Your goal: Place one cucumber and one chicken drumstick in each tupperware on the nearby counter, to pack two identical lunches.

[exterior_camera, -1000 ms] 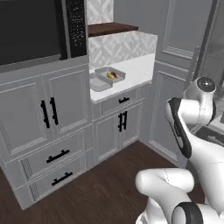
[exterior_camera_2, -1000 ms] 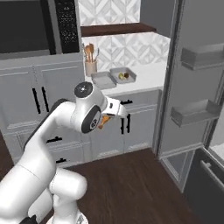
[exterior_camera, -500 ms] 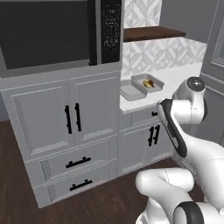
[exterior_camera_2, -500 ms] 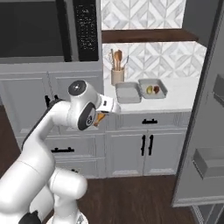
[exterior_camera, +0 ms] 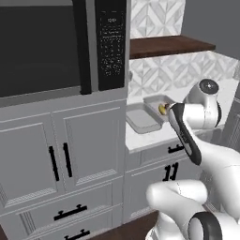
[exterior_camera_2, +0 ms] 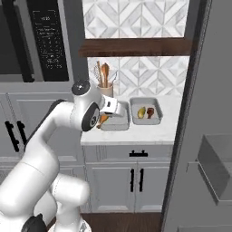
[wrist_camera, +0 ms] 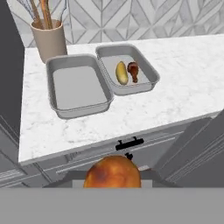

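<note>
Jaws closed on a chicken drumstick [wrist_camera: 113, 171], its orange-brown rounded end filling the bottom of the hand view; in the right base view the gripper [exterior_camera_2: 103, 120] carries it at the left edge of the table [exterior_camera_2: 170, 131], just beside the left tupperware [exterior_camera_2: 115, 122]. Two grey trays sit side by side on the white veined table, rims touching or nearly so. Left tray holds nothing visible. Right tupperware [wrist_camera: 148, 72] contains one cucumber [wrist_camera: 121, 73] and a second drumstick [wrist_camera: 133, 71], lying next to each other, near its middle. A beige utensil holder [wrist_camera: 49, 41] with wooden tools stands behind the left tray. A dark wooden shelf [exterior_camera_2: 136, 46] runs above the table; a black microwave [exterior_camera: 56, 44] is built in to the left.
</note>
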{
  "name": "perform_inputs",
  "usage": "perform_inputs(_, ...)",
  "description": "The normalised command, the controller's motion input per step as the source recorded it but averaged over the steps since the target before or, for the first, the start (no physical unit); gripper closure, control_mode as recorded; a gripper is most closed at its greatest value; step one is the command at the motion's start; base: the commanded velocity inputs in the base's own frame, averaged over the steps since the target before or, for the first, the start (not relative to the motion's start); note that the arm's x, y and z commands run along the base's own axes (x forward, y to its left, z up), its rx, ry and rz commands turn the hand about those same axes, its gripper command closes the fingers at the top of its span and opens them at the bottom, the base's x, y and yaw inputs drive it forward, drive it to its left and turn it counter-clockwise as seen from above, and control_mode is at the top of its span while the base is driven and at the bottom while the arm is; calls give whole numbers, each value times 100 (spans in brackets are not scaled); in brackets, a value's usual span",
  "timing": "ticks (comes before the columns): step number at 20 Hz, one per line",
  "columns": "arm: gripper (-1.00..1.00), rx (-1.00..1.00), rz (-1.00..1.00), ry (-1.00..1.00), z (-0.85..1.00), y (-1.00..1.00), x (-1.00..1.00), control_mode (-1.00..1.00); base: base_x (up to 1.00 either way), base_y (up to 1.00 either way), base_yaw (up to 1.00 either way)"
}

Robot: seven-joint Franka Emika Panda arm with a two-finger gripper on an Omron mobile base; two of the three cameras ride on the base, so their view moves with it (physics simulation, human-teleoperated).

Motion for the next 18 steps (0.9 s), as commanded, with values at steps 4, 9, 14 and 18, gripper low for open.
perform_inputs(4,100,0,0,0,0,0,0,100,98,-11,10)
perform_inputs(9,100,0,0,0,0,0,0,100,69,-48,14)
perform_inputs(14,100,0,4,4,-5,12,4,-100,28,5,12)
perform_inputs(18,100,0,22,30,-61,19,82,-100,0,0,0)
